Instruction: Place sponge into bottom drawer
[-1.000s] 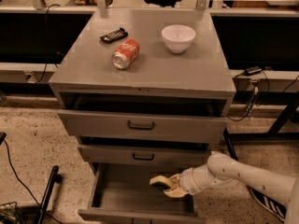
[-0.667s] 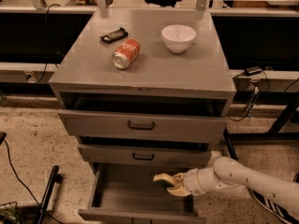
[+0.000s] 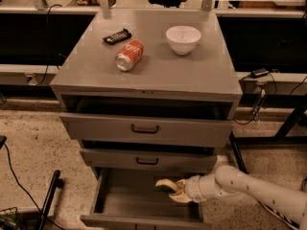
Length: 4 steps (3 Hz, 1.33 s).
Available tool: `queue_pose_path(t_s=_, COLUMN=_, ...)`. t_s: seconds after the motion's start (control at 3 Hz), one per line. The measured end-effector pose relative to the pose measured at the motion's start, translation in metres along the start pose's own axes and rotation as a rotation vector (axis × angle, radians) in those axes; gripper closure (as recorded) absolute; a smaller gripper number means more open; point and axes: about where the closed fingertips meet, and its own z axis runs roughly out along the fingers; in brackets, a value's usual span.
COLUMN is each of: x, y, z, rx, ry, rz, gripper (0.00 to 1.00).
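A speckled floor is seen around a grey metal table with three drawers, and dark benches are set behind it. At the far left a black cable is laid across the floor. On the table, from left to right, a dark packet, a red can lying on its side and a white bowl are found, each apart from the others. The top drawer is pulled out a little; the middle drawer is nearly closed. The bottom drawer is drawn fully out, and its plain grey inside is shown.

White lettering is carried on the can, but it cannot be read.

The sponge is held over the right part of the bottom drawer, under the front of the middle drawer. The gripper is placed there, its jaws clenched on the sponge. The white arm is brought in from the right and is cut off at the picture's edge. Whether the sponge is touching the drawer's floor cannot be told.
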Motion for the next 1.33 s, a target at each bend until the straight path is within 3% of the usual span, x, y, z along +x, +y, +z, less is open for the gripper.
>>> queue_pose_path(t_s=1.0, x=0.04, y=-0.025, z=0.056, rx=0.108, ry=0.089, rz=0.048, gripper=0.98)
queue_pose_path(t_s=1.33, x=0.051, y=-0.03, z=0.065, rx=0.109, ry=0.005, rz=0.039, gripper=0.76)
